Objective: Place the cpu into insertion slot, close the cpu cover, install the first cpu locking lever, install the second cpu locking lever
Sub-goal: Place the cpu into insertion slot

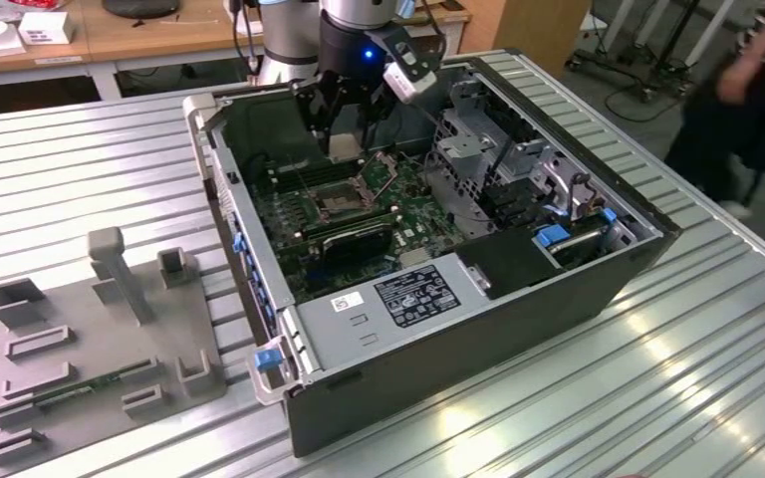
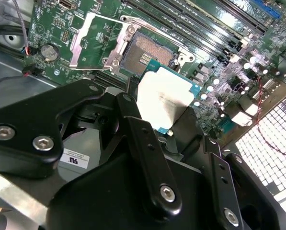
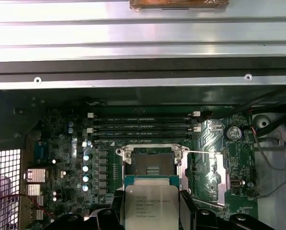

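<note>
Close above the dark-centred square insertion slot, the black gripper clamps the flat silvery cpu.

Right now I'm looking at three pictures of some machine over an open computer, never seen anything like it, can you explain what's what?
The machine is a robot arm reaching into an open computer case that lies on a slatted metal table. The exterior view comes from a camera off the arm; both wrist views come from cameras riding on the arm, facing the green circuit board. Its end effector is shut on a processor chip, held near the empty square socket, not in it. The socket's metal cover is flipped open beside it. At the exterior view's left a gray holder tray sits on the table. A person stands at the exterior view's right.
</note>
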Available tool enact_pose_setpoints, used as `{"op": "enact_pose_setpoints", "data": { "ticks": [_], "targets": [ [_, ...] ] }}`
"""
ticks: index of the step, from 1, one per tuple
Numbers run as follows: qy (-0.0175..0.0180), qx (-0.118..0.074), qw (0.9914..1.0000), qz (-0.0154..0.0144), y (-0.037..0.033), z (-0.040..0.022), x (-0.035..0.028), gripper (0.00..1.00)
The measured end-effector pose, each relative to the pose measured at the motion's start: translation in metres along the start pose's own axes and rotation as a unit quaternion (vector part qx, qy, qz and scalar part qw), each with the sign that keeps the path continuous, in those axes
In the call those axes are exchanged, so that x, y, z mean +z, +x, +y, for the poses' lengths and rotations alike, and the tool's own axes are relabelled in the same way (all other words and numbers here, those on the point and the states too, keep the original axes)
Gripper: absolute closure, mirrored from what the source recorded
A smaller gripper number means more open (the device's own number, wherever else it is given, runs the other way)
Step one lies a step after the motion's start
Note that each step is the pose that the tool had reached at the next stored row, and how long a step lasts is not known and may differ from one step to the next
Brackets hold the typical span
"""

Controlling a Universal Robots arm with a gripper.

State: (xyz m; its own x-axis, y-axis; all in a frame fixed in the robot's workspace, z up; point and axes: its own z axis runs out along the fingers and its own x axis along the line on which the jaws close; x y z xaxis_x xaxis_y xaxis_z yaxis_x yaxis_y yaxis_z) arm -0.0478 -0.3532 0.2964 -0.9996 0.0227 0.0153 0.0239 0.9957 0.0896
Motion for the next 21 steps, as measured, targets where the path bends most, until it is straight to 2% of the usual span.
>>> {"op": "enact_pose_setpoints", "data": {
  "ticks": [9, 14, 21],
  "targets": [
    [0.0001, 0.0, 1.0, 0.0001, 0.0011, 0.0001, 0.0084, 0.46],
    [0.0, 0.0, 1.0, 0.0, 0.0011, 0.0, 0.0103, 0.46],
    [0.0001, 0.0, 1.0, 0.0001, 0.0011, -0.0006, 0.0164, 0.46]
  ]
}}
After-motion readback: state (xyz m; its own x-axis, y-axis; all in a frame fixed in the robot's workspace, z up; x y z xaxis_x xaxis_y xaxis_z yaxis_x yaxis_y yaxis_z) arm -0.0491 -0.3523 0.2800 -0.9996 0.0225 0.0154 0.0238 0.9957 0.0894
